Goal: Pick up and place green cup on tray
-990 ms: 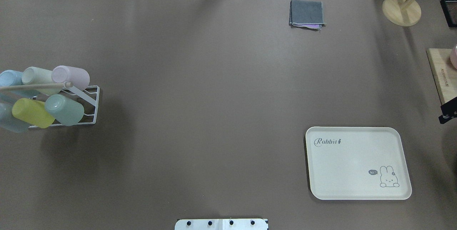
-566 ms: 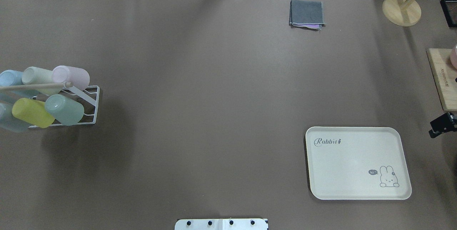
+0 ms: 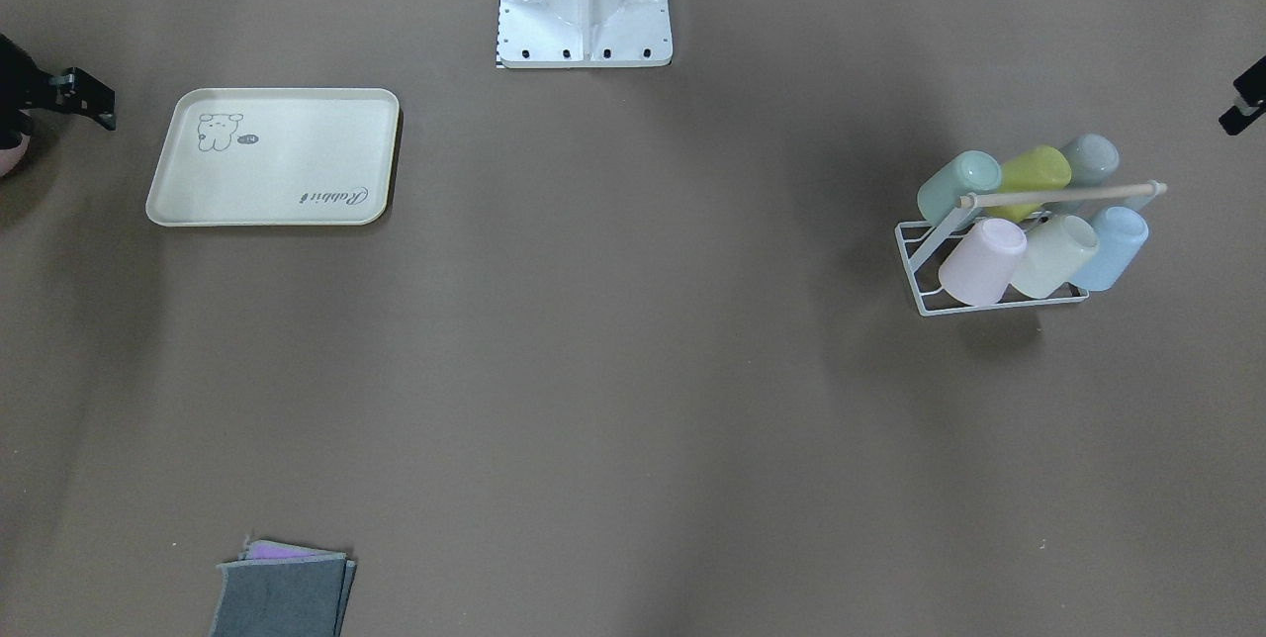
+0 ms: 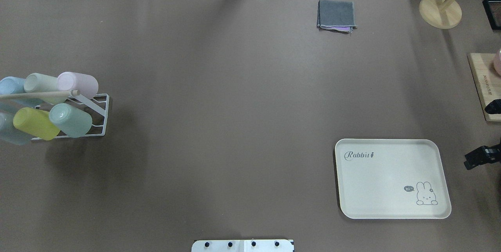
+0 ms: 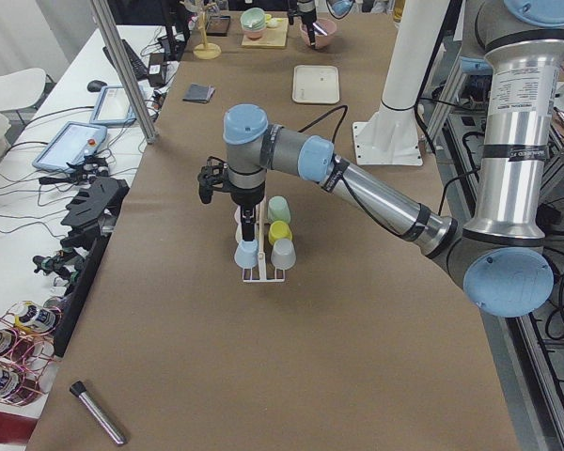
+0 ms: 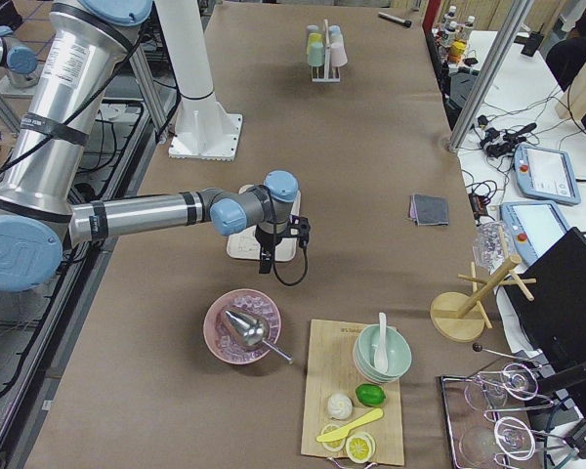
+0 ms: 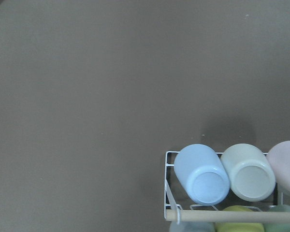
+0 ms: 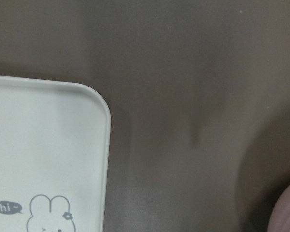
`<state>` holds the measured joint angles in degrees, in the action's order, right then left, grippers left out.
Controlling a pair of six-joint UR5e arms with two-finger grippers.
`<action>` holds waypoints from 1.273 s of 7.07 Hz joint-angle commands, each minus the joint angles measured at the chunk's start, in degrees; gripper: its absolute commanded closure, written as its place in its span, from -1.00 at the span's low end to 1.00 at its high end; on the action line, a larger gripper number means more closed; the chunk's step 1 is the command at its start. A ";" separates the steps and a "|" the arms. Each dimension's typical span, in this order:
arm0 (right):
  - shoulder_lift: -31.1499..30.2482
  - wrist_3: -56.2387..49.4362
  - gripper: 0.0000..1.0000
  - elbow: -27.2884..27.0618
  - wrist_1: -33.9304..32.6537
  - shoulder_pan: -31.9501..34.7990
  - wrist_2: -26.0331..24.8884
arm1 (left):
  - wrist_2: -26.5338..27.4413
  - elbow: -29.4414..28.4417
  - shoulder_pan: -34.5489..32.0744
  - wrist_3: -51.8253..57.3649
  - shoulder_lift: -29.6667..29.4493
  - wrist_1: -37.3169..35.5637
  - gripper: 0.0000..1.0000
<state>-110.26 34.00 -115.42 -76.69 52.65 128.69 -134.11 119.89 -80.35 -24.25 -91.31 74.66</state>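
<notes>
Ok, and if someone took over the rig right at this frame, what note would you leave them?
Left gripper over the cup rack, open or shut unclear. Right gripper beside the tray, also unclear. Green cup tilted in the rack, at its end nearer the tray. Tray bare. Done: nothing. Left: grasp the cup, carry it across, set it on the tray.
</notes>
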 commanded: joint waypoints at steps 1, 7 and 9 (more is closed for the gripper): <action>2.40 8.64 -0.98 0.02 1.28 -2.97 -0.72 | 0.08 4.72 6.93 -11.20 0.08 0.31 -0.95; 4.00 19.79 -0.80 4.32 8.66 -10.54 -4.24 | 6.05 13.52 25.75 -33.58 -0.70 5.41 -0.95; 3.91 19.62 -0.26 5.98 10.23 -10.98 -3.80 | 16.54 14.58 33.98 -33.14 -1.58 6.89 -0.95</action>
<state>-106.28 53.69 -110.50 -67.61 41.95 124.64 -123.64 133.90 -51.26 -57.51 -92.41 80.59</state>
